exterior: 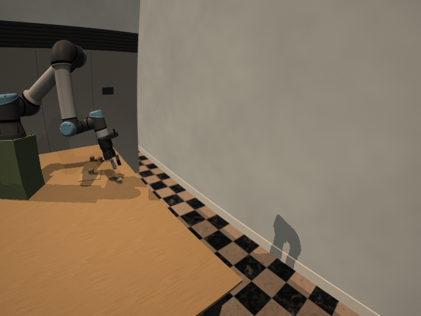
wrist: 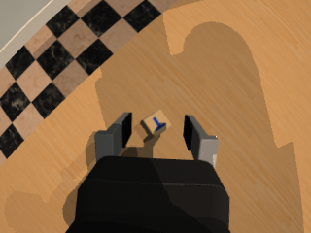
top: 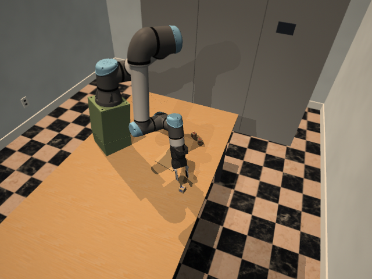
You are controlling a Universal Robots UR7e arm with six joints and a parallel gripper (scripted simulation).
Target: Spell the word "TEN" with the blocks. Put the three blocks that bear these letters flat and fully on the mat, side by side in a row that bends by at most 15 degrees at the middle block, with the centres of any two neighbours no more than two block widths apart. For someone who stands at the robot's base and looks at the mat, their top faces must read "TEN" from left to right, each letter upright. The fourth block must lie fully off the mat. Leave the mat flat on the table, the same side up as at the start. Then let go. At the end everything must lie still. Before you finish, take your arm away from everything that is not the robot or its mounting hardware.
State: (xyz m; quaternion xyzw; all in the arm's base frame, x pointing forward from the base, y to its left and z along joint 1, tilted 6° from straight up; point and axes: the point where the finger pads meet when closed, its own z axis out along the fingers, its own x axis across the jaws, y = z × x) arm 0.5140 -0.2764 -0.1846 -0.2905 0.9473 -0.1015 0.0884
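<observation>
Wrist view has the gripper (wrist: 155,136) wide open and empty over the blue-lettered block (wrist: 155,123), which sits skewed, so closing could twist it.

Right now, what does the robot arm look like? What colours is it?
The arm has a pale grey tube, dark grey curved joints and light blue round caps. It stands on a green box. Its gripper is black with two flat grey fingers. No cables or markings show.
</observation>
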